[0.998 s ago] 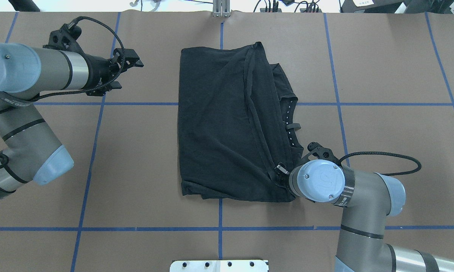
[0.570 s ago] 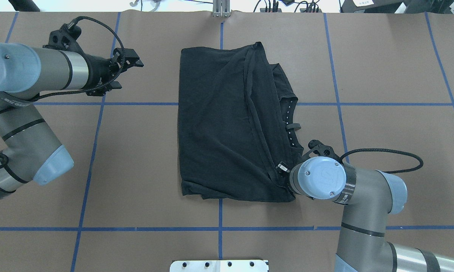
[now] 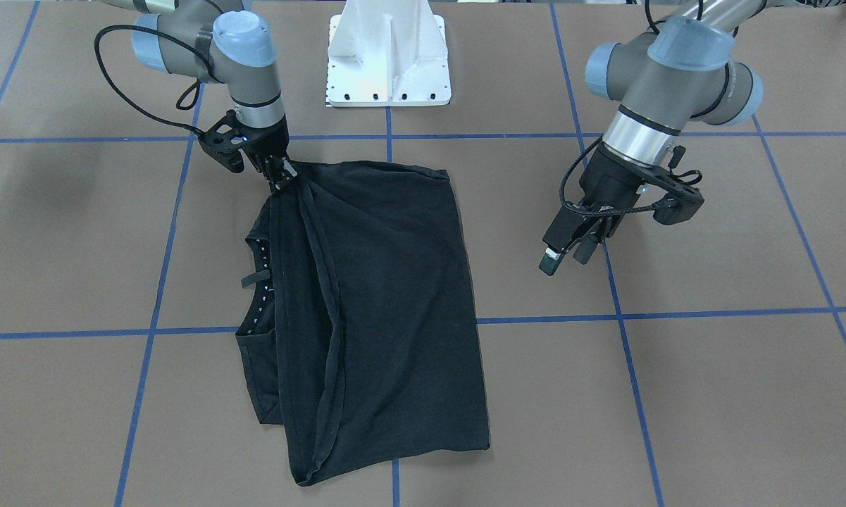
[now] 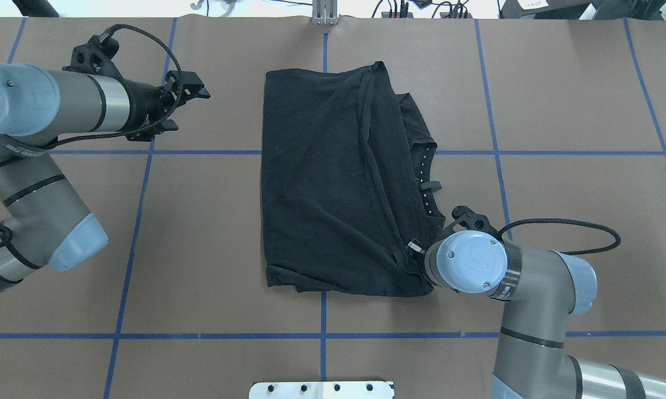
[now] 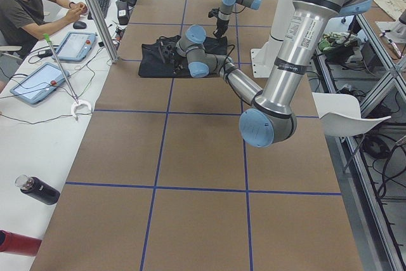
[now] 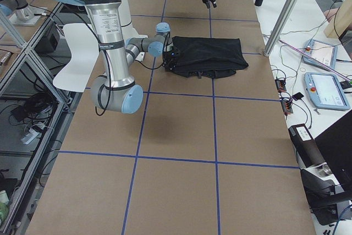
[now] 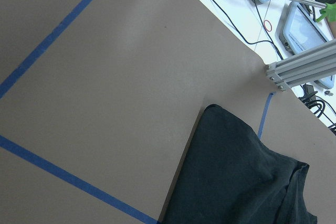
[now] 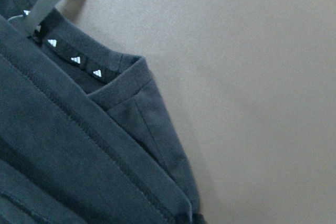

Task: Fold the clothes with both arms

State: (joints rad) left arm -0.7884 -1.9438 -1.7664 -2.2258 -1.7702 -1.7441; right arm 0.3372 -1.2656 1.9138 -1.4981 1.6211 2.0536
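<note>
We are pinching a corner at the shoulder end of the black short-sleeved T-shirt (image 4: 321, 183) in our black two-finger right gripper (image 3: 282, 174), left gripper (image 3: 567, 258) spread and idle, judging that lifting it across comes next.

Almost no writing can be read here.
A row of small white three-stripe logos (image 8: 76, 60) runs along the collar tape (image 8: 63, 51) of the black shirt (image 8: 68, 145). The blue cap (image 4: 473, 260) on the right arm (image 4: 532, 332) carries a raised emblem, and the near left arm (image 5: 297, 36) has a printed line. Both are too small to read.
</note>
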